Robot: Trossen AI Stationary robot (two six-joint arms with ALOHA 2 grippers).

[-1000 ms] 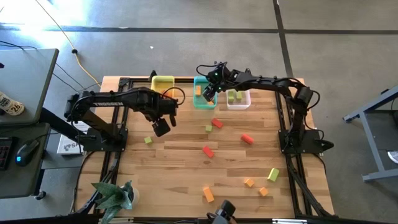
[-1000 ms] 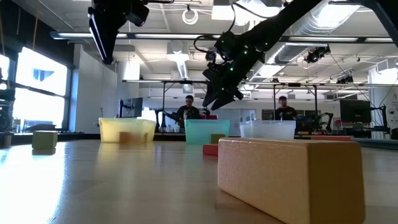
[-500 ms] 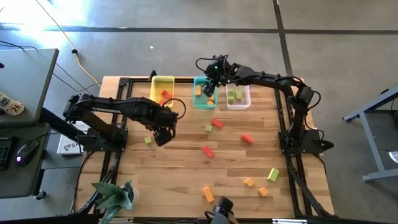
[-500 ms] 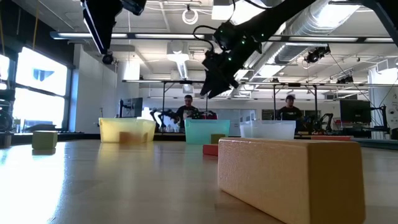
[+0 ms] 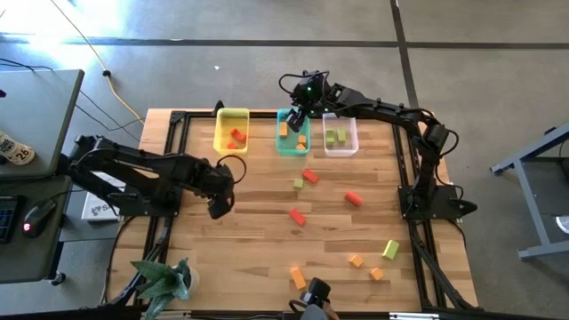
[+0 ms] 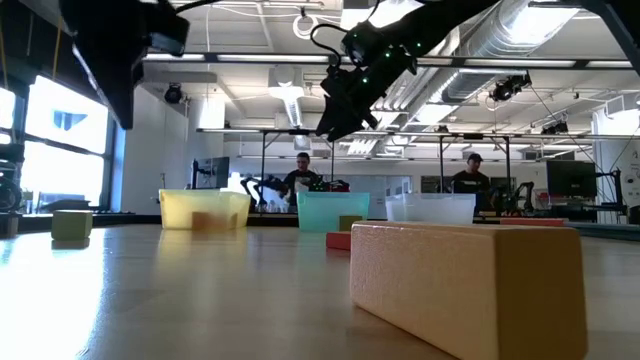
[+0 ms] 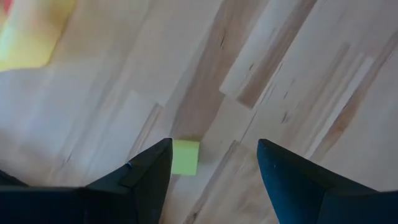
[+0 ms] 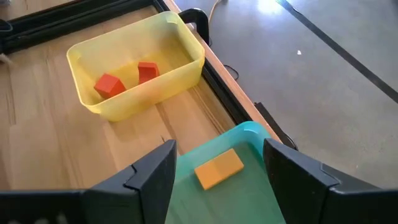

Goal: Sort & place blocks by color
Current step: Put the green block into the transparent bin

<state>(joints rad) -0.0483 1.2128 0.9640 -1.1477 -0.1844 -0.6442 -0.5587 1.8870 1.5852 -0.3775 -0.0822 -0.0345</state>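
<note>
Left gripper [image 7: 214, 180]: its fingers are standing apart with nothing between them. It is hanging over the left side of the table [image 5: 258, 249], right above a little green block [image 7: 185, 157].
Green block: it is sitting near one finger, not in the middle of the gap. If the gripper is going down like this, that finger could be bumping the block and pushing it away.
Right gripper [image 8: 217, 186]: its fingers are apart too, holding nothing. It is hovering over the teal bin [image 5: 292, 133].
Teal bin: orange blocks [image 8: 217, 167] are lying in it. Dropping lower could be knocking the rim and sliding the bin.
Yellow bin [image 5: 232, 131]: two red blocks [image 8: 123, 78] are resting inside.
Clear bin [image 5: 340, 137]: green blocks are lying inside.
Loose blocks: red [image 5: 297, 215], orange [image 5: 298, 277] and green [image 5: 390, 249] ones are still lying spread over the table.
Mix-up worry: the green one belongs in the clear bin, far across from the left arm, so it could be landing in a wrong bin.
</note>
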